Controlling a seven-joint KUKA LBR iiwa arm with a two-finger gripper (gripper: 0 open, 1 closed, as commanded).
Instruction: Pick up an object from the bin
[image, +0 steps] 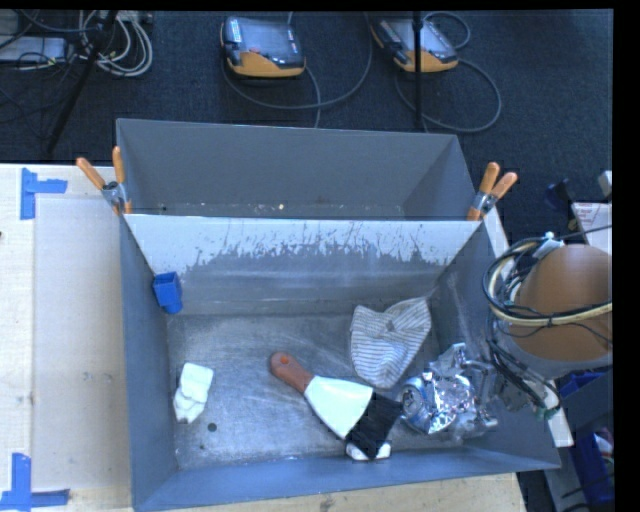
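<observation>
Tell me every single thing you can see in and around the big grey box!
bin: one, grey metal, middle of the view
block: one, blue, against the left wall
crumpled wad: one, white, left part of the floor
scraper: one, brown handle and white blade, middle of the floor
black thing: one, black with a white end, front of the floor, touching the scraper's blade
cloth: one, grey-and-white striped, right of middle
foil ball: one, shiny silver, right part of the floor
devices: two, orange and grey with cables, on the dark floor behind the bin
arm: one, orange cover with black cables, at the bin's right side
pincer: one, dark, low beside the foil ball
</observation>
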